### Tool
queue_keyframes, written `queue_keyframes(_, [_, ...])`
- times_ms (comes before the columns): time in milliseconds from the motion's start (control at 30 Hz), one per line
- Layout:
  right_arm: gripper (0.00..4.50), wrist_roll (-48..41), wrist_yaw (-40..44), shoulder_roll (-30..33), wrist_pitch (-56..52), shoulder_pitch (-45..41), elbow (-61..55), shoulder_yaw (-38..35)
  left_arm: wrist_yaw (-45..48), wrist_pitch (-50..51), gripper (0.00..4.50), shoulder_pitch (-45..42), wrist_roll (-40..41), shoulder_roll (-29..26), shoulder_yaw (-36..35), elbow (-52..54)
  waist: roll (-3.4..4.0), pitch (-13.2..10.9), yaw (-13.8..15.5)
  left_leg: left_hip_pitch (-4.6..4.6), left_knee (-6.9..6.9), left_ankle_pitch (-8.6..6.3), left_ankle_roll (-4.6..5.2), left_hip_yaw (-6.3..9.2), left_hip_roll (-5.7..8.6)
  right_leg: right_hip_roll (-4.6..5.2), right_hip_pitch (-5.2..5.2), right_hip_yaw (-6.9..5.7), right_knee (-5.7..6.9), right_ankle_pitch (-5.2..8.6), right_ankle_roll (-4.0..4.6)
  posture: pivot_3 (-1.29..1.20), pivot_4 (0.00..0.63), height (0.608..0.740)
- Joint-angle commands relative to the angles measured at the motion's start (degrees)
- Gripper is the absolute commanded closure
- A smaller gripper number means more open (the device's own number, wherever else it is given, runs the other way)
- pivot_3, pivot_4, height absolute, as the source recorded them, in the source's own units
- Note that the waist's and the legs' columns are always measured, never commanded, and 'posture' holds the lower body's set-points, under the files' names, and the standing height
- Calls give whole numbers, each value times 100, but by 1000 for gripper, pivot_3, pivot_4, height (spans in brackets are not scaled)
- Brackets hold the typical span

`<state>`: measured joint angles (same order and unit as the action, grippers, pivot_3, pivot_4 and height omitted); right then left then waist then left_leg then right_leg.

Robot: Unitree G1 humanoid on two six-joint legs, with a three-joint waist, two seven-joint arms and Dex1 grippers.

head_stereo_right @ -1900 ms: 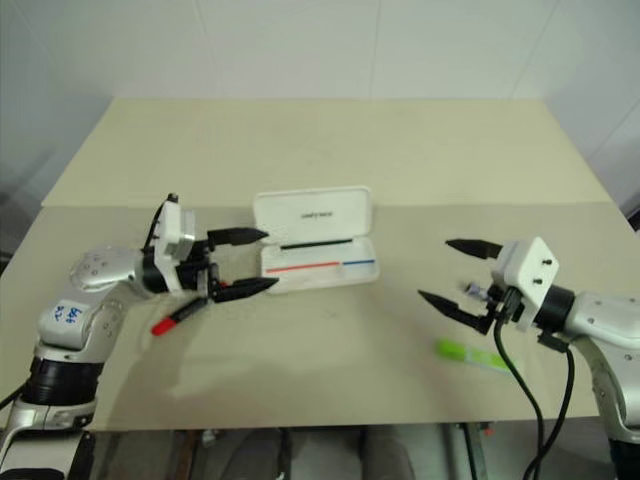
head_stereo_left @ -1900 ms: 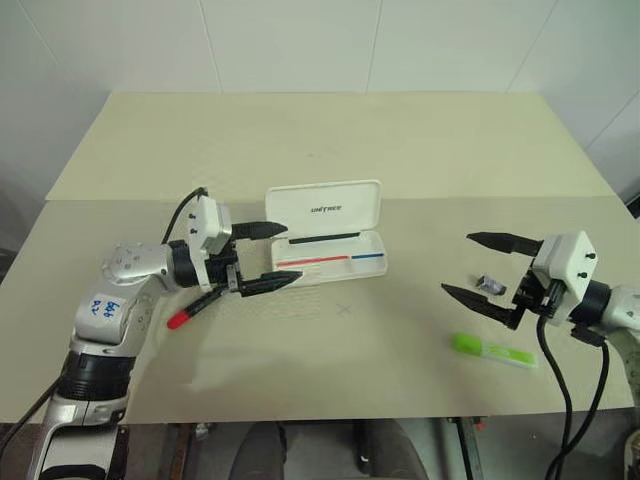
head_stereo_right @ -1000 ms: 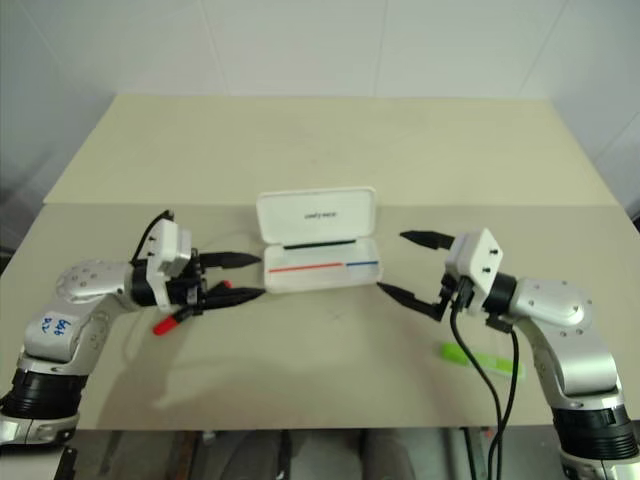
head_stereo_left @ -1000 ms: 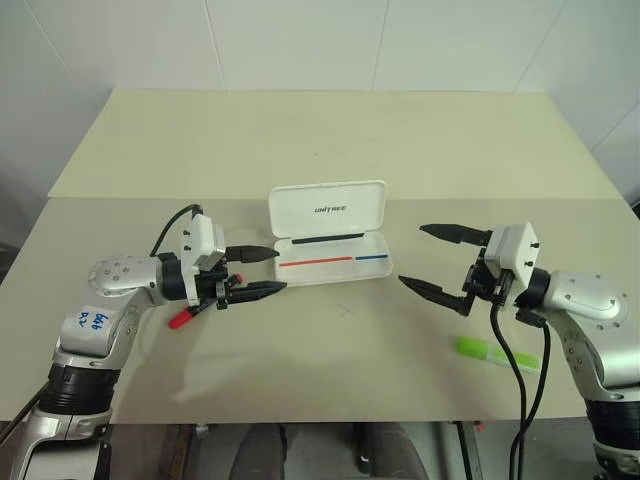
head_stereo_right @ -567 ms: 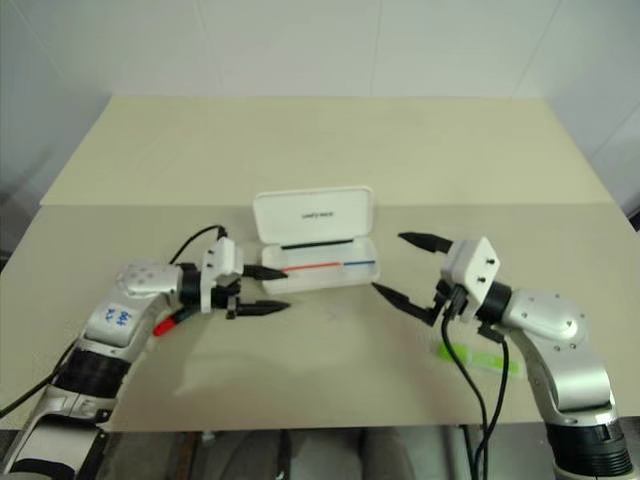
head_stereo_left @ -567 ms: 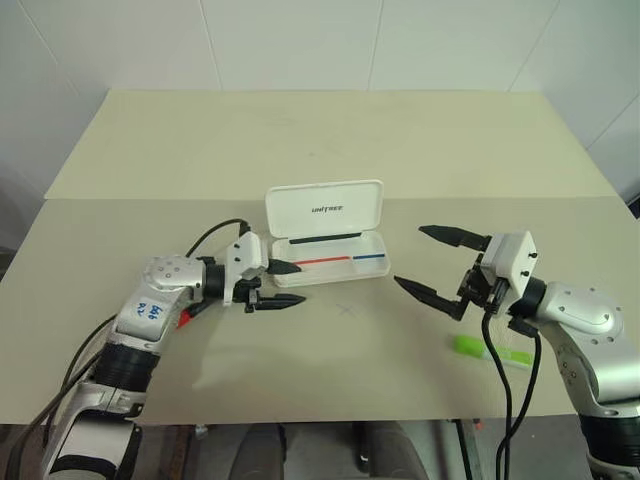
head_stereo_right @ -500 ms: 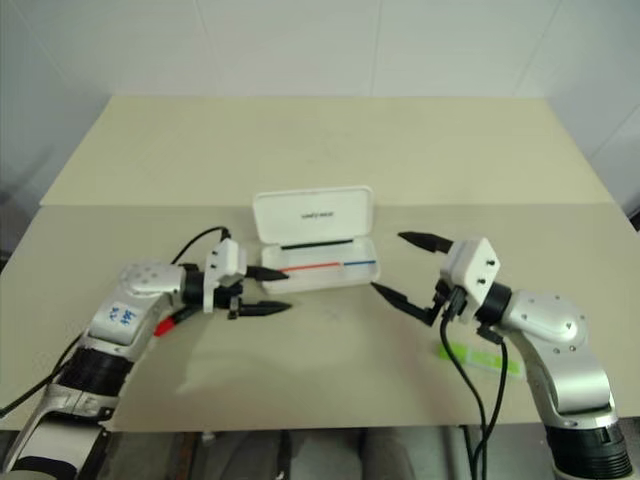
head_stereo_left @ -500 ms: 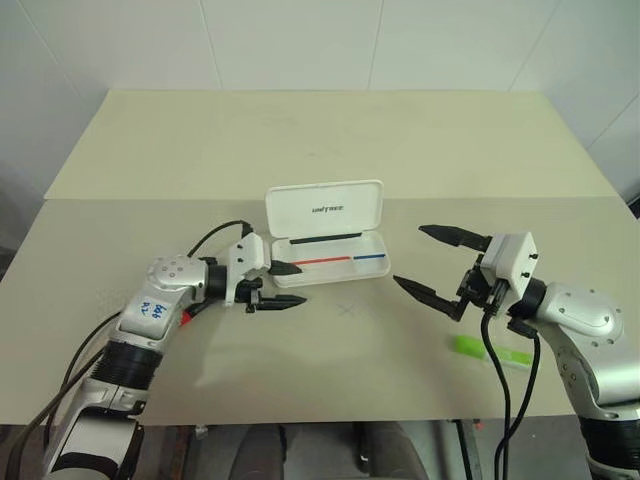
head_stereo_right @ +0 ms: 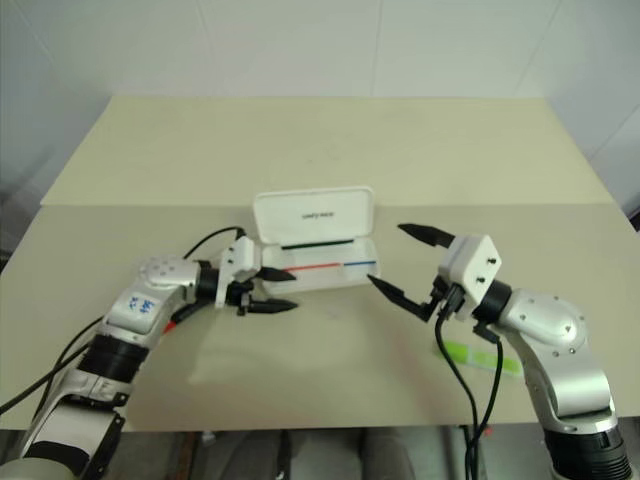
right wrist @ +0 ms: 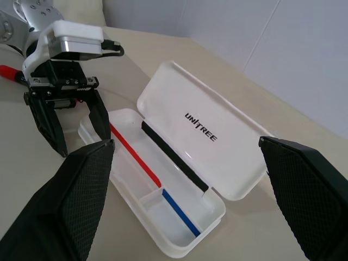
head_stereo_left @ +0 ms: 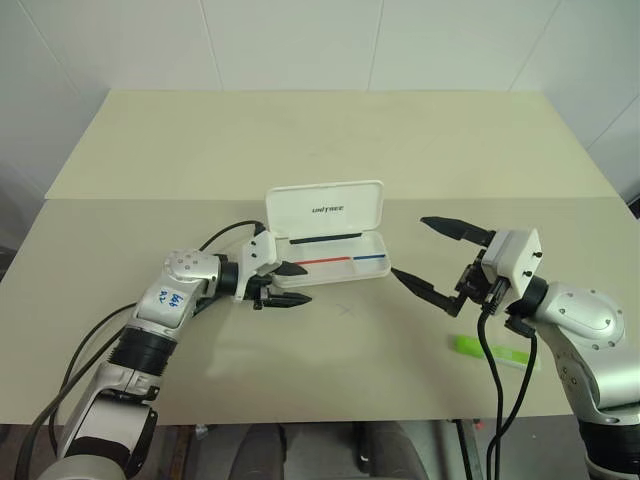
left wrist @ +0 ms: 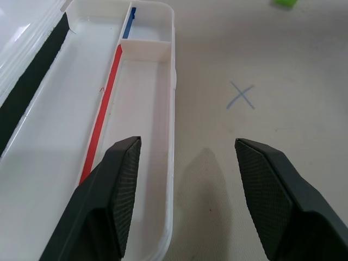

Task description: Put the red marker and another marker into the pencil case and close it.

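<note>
Pencil case (head_stereo_left: 330,245) is lying open mid-table, tray empty. Left gripper (head_stereo_left: 292,284) is hovering open-fingered at its left end, holding nothing; red marker (head_stereo_right: 172,319) is lying behind that arm. Right gripper (head_stereo_left: 430,258) is gaping empty, green marker (head_stereo_left: 495,351) near-right. Best retreat left, then pinch the barrel squarely.

Beige table (head_stereo_left: 300,140) with a blue X mark (head_stereo_left: 347,310), white tiled wall (head_stereo_left: 300,40) behind, even light.

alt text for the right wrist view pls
An open white pencil case lies on a beige table, its UNITREE lid raised and its tray holding no markers. The left hand hovers open at one end of the tray, framed by the open right hand's black fingers.
</note>
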<state>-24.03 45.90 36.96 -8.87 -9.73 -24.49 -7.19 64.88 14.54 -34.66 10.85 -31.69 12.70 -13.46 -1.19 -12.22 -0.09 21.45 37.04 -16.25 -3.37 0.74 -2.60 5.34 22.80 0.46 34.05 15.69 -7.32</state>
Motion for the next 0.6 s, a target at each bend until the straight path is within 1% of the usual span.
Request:
queue_keyframes(33, [0,-83,-81,-30,29,-206,-228,-64,121,19,1755,-172,-390,-145,274,-122,0,0,-3,-1,2,0,0,0,0,0,0,0,2,1,1,0,150,740])
queue_keyframes(100, [0,-82,-79,-28,26,-281,-203,-54,112,-19,2211,-249,-542,-172,352,-196,0,0,-7,-3,3,0,0,0,0,-1,0,0,4,2,4,0,150,740])
queue_keyframes(200, [0,-84,-61,-23,38,-426,-139,-45,80,-53,3247,-387,-808,-244,452,-275,0,1,-16,-5,0,0,0,0,0,-1,0,0,5,1,3,0,150,740])
queue_keyframes(267, [0,-79,-48,-27,43,-515,-96,-29,88,-3,3948,-455,-846,-244,446,-250,1,1,-15,-5,-3,0,0,0,0,-2,0,0,6,0,0,0,150,740])
queue_keyframes(300, [0,-76,-46,-32,42,-550,-79,-20,71,1,4264,-477,-860,-234,434,-225,1,1,-14,-5,-4,0,0,0,-1,-2,0,0,6,-1,-2,0,150,740])
queue_keyframes(333, [0,-69,-38,-37,43,-588,-60,0,104,48,4455,-495,-849,-237,439,-143,2,1,-9,-5,-5,0,1,0,-1,-2,0,0,6,-3,-6,0,150,740])
queue_keyframes(500, [0,-47,4,-42,49,-667,22,45,138,317,4455,-484,-759,-227,435,469,1,1,-6,-4,0,0,1,1,-1,-2,0,0,8,-3,-7,0,150,740])
queue_keyframes(600, [0,-64,83,20,49,-622,77,-5,269,687,4455,-400,-573,-266,438,1082,1,1,-5,-1,-3,0,1,1,-1,-2,1,0,5,-3,-7,0,150,740])
